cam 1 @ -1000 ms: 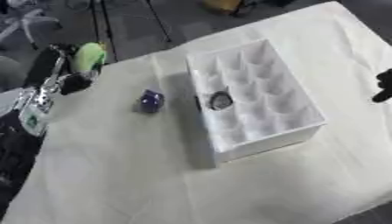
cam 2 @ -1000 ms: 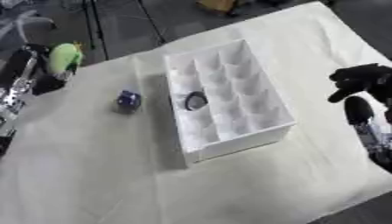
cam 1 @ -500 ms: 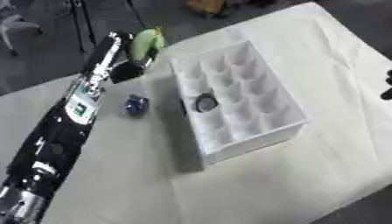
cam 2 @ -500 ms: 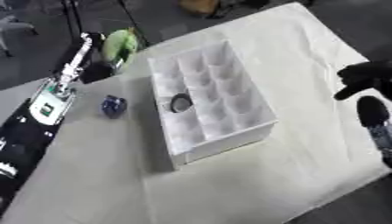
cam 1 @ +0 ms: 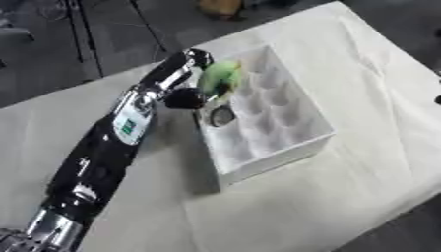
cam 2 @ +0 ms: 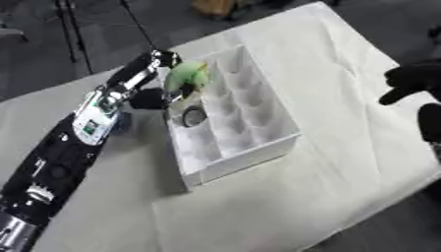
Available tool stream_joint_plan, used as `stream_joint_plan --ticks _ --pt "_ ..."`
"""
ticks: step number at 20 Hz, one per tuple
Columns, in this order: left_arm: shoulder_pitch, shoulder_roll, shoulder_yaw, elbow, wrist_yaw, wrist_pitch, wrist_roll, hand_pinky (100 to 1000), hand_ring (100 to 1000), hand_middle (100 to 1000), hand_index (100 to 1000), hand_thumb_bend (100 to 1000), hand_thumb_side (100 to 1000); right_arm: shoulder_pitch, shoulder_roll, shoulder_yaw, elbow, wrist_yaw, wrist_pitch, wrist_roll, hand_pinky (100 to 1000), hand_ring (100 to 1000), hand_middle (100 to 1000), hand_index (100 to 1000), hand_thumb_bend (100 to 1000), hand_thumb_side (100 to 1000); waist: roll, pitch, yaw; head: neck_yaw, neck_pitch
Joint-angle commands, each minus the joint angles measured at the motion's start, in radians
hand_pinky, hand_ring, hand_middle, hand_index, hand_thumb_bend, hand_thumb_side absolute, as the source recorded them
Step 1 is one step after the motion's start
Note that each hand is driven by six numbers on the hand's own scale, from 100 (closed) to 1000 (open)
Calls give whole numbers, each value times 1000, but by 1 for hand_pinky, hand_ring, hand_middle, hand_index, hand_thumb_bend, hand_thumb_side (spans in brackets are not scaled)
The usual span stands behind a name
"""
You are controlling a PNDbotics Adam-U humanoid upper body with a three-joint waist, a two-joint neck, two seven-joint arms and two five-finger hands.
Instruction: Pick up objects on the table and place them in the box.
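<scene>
Your left hand (cam 1: pixel 191 81), fingers curled round the green object (cam 1: pixel 219 78), holds it over the box's (cam 1: pixel 293 147) 11 o'clock corner beside one dark item (cam 1: pixel 222 116) already inside; right hand (cam 2: pixel 413 78) idle at 3 o'clock, fingers open.

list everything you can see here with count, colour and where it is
box: one, white, divided into compartments, middle of the table
green object: one, held above the box's far left compartments
dark round object: one, in a compartment along the box's left side
blue object: one, on the table left of the box, mostly hidden by the left arm
table cloth: one, cream
left hand: black and silver, curled round the green object
right hand: black, right edge, fingers open
</scene>
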Motion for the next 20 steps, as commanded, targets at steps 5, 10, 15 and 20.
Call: stream_joint_plan --ticks 5,10,15,20 --pt "0 9 13 -132 -400 54 215 972 908 933 903 1000 820 -6 -13 -4 -24 -11 0 10 751 584 706 815 224 761 -2 -30 2 -4 -8" --pt "11 6 20 -115 -420 89 357 981 900 935 895 1000 756 -5 -12 -5 -24 -7 2 11 750 583 705 815 224 761 0 -30 9 -7 -9" --pt "81 38 61 -129 -149 131 453 1000 820 866 834 941 695 17 -10 -21 -24 7 12 -4 750 582 704 816 225 759 -4 -27 51 -33 -12" --pt "223 105 128 -320 202 131 360 1000 809 851 823 854 727 49 -9 -42 -24 36 25 -29 750 581 703 816 226 757 -9 -25 109 -65 -10"
